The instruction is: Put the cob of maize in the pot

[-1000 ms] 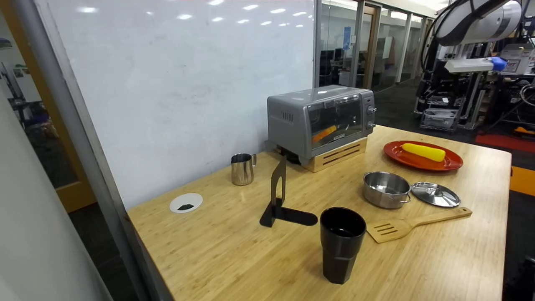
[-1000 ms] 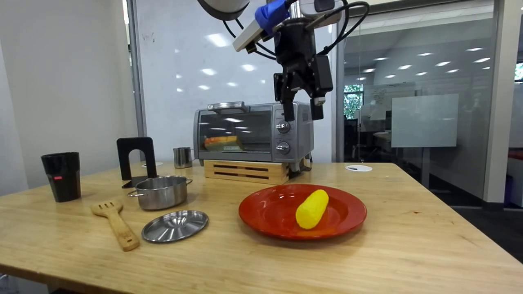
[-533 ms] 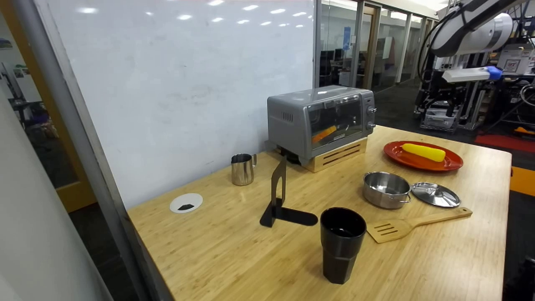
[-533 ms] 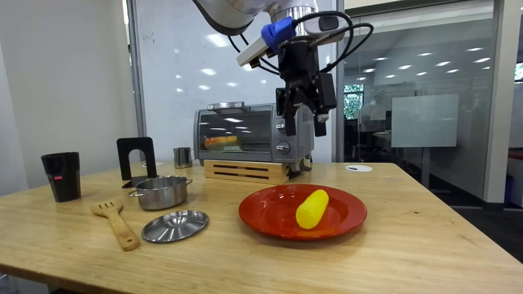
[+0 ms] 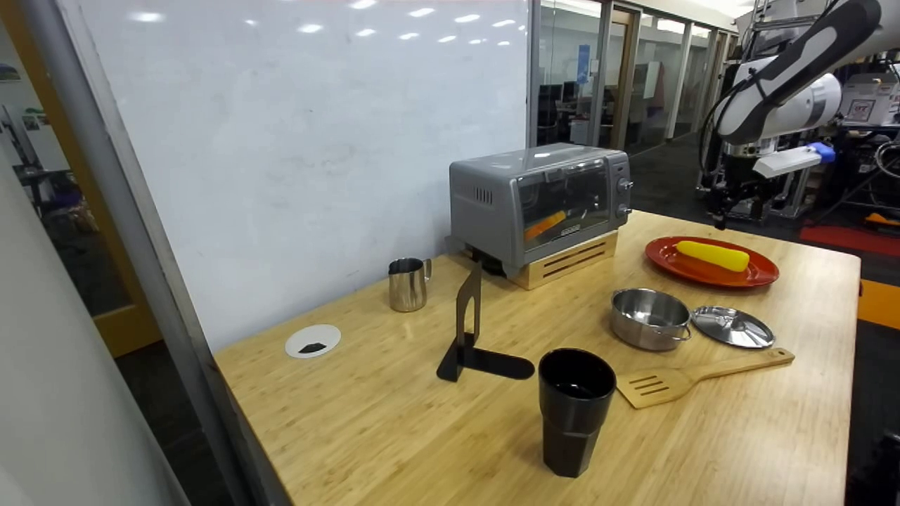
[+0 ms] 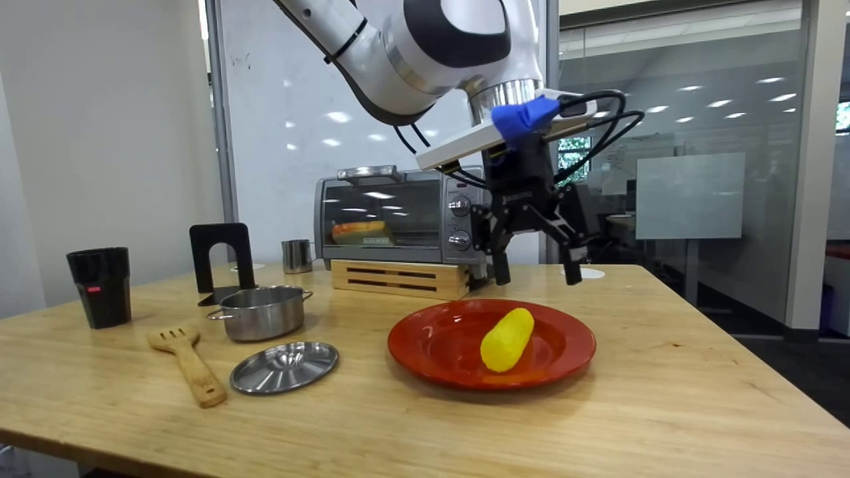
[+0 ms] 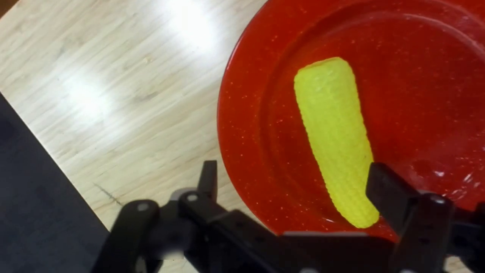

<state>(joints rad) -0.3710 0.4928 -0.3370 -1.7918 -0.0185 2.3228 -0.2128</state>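
Observation:
The yellow cob of maize (image 6: pixel 507 340) lies on the round red plate (image 6: pixel 431 345). The cob shows whole in an exterior view (image 5: pixel 712 255). In the wrist view the cob (image 7: pixel 333 132) lies lengthwise on the plate (image 7: pixel 250 113), its narrower end partly behind one finger (image 7: pixel 390 197). My gripper (image 6: pixel 537 273) is open and empty, above the far side of the plate and apart from the cob. It also shows dark in the wrist view (image 7: pixel 293 174). The shallow silver pot (image 5: pixel 650 320) stands open on the table and shows in both exterior views (image 6: pixel 262 315).
A silver lid (image 6: pixel 285 368) lies between pot and plate. A wooden spatula (image 6: pixel 192 372) lies beside it. The toaster oven (image 6: pixel 385 216) stands on a wooden base behind. A black cup (image 5: pixel 573 414), a black bookend (image 5: pixel 467 337) and a steel cup (image 5: pixel 408 284) also stand on the table (image 5: pixel 365 422).
My gripper has come down towards the red plate and its fingers have stayed wide open. The arm has also shifted to the right in an exterior view. The cob, plate and pot have not moved.

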